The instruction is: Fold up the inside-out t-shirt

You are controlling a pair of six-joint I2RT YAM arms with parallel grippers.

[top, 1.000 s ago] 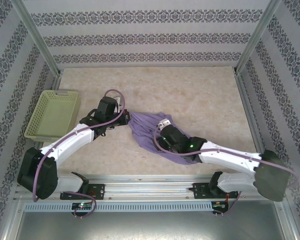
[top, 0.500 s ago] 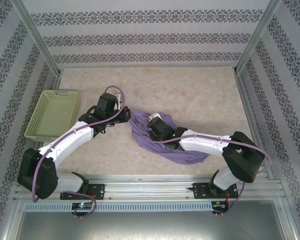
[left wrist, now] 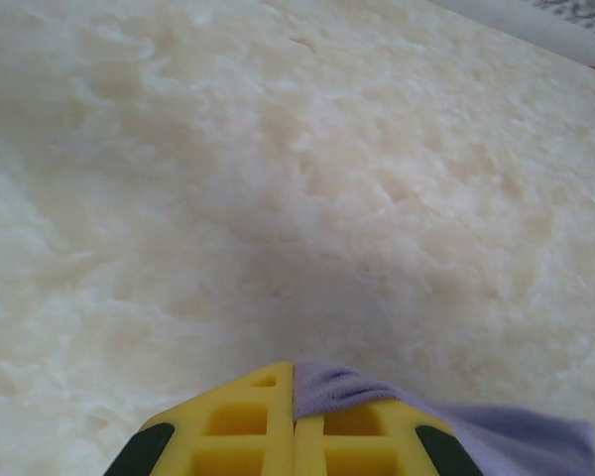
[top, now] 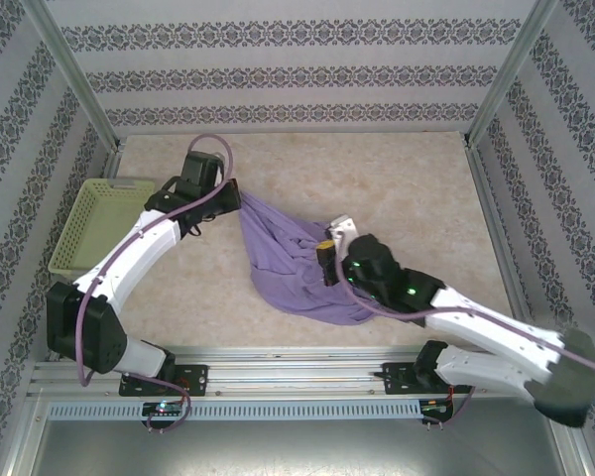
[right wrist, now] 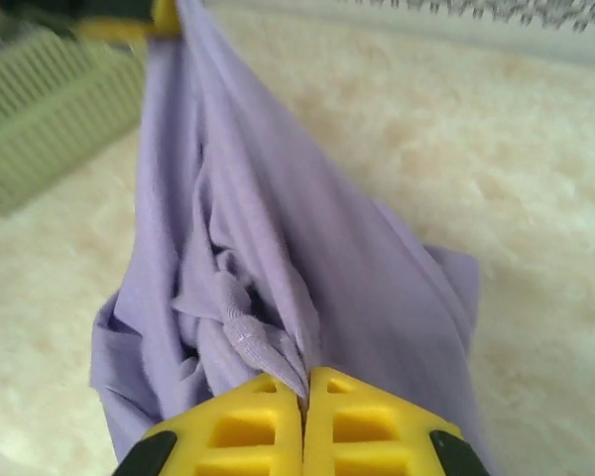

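The left gripper [top: 237, 196] is clamped on an edge of the purple t-shirt [top: 283, 268], left of the table's [top: 397, 169] middle and just beside the green basket [top: 104, 226] at the left edge. In the left wrist view its yellow fingers [left wrist: 238, 421] press together with a lip of cloth [left wrist: 342, 387] pinched between them. The right gripper [top: 325, 254], near the middle of the table, is clenched on a bunched, twisted fold of the shirt [right wrist: 248, 228]. The cloth runs stretched between the two grippers, and its loose bulk sags in a crumpled heap toward the near edge.
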